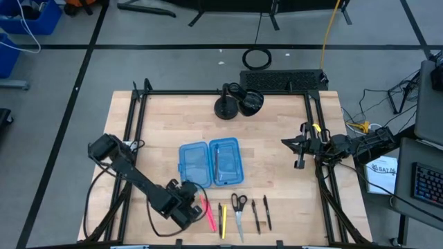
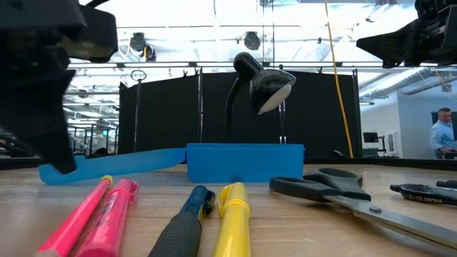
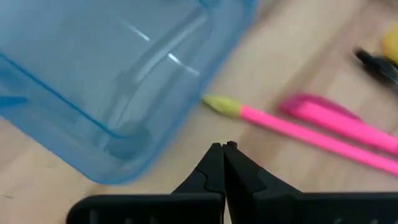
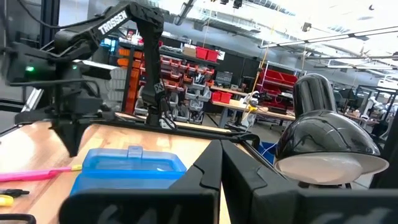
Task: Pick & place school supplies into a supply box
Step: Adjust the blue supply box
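The supply box (image 1: 210,162), a translucent blue hinged case, lies open on the table's middle with both halves flat. Along the near edge lies a row of school supplies: pink pens (image 1: 208,214), a black and a yellow pen (image 1: 222,220), scissors (image 1: 239,209) and two black pens (image 1: 261,213). My left gripper (image 1: 195,205) is shut and points steeply down over bare wood, between the box's near left corner (image 3: 118,140) and the pink pens (image 3: 311,127). My right gripper (image 1: 299,147) waits shut and raised at the table's right side.
A black desk lamp (image 1: 239,101) stands at the table's far edge behind the box. Black frame rails (image 1: 131,131) run along the table's left and right sides. A person (image 2: 443,132) stands in the room far beyond the table.
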Robot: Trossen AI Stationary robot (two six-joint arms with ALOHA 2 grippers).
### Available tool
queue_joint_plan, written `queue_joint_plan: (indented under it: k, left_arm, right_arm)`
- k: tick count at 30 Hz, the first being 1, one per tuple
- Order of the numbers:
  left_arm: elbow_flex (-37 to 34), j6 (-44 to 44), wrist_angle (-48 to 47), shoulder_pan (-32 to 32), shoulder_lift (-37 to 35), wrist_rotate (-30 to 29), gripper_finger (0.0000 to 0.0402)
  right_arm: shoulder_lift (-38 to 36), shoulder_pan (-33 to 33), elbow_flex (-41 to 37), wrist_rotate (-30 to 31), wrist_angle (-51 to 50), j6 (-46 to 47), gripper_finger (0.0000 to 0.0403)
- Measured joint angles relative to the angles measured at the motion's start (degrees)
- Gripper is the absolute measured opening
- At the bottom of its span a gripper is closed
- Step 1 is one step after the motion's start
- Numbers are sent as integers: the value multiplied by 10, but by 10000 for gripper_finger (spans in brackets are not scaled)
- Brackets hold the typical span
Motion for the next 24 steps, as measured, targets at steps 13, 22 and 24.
queue_joint_plan:
  k: [13, 22, 24]
  left_arm:
    - [9, -76, -101, 1, 11, 17, 0]
    - [9, -82, -125, 12, 11, 16, 0]
    - [9, -94, -143, 15, 11, 15, 0]
  right_arm:
    - [0, 0, 0, 0, 1, 4, 0]
    - [0, 0, 0, 0, 1, 5, 0]
    - [0, 0, 0, 0, 1, 5, 0]
